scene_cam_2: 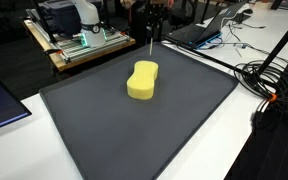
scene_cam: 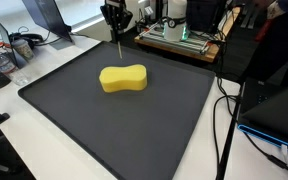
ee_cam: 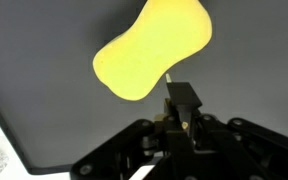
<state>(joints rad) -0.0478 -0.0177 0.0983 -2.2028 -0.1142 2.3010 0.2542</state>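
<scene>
One yellow, peanut-shaped sponge (scene_cam: 123, 78) lies flat near the middle of a dark grey mat (scene_cam: 114, 135) in an exterior view, and the mat covers much of a white worktop (scene_cam: 19, 140). Over the mat's far edge hangs the pincer (scene_cam: 115, 22), its fingers drawn together on a thin pale rod (scene_cam: 117, 36) that points straight down; the rod's tip is behind the sponge and clear of it, and whether it reaches the mat cannot be told. A wooden board with electronics (scene_cam: 179, 40) sits beyond the mat, and black cables (scene_cam: 227, 120) trail along its side. In an exterior view the sponge (scene_cam_2: 142, 80) lies with one lobe toward the camera on the mat (scene_cam_2: 134, 140), while the pincer (scene_cam_2: 151, 22) stands above the far edge with the rod (scene_cam_2: 149, 43) upright beneath it, near the sponge's far end but apart from it. In the wrist view the pincer (ee_cam: 181, 108) comes in from the bottom, closed on the rod (ee_cam: 171, 80), which runs up to the lower edge of the sponge (ee_cam: 154, 50); contact there cannot be judged, and the mat (ee_cam: 44, 100) fills the rest
</scene>
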